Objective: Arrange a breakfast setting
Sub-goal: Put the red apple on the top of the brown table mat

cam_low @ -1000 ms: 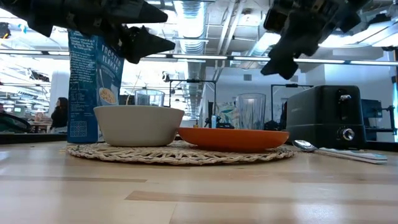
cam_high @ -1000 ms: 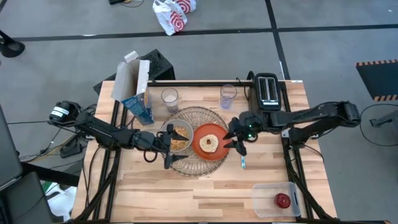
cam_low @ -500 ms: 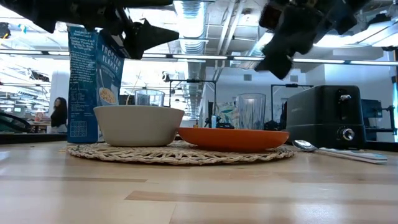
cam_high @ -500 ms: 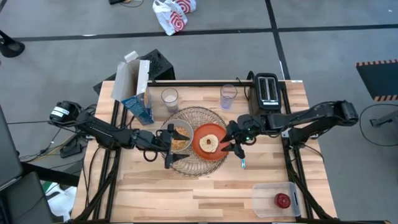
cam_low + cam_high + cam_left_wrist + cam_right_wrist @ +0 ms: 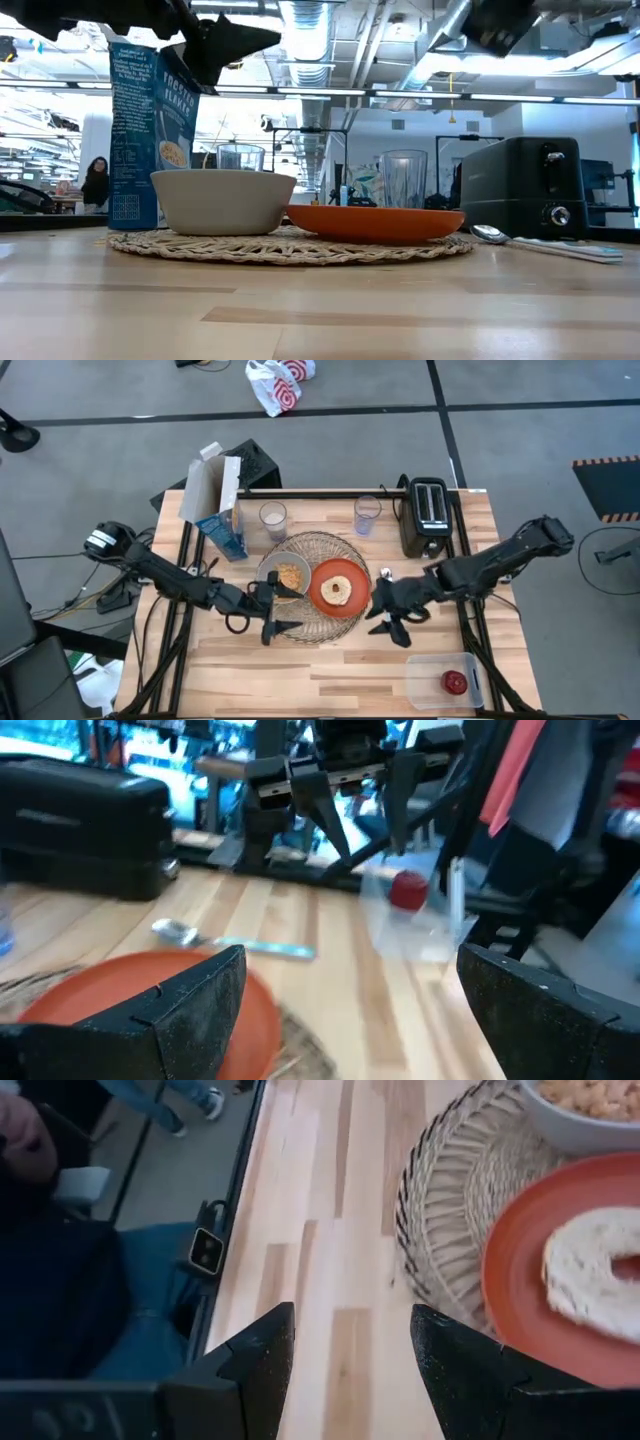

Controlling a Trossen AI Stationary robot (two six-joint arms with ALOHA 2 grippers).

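Left hand (image 5: 277, 618) hovers spread wide, empty, beside the round wire mat (image 5: 355, 554) (bread (image 5: 337, 590) on orange plate (image 5: 322, 600)); right hand (image 5: 392, 622) apparently half apart, empty, over the desk (image 5: 330, 665)

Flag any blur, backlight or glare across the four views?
Low view: bright ceiling lights behind, so both arms read as silhouettes; grey bowl and orange plate sharp. Left wrist view: soft and smeared, red apple blurry. Right wrist view: round bread blurry. High view: evenly lit, no glare.
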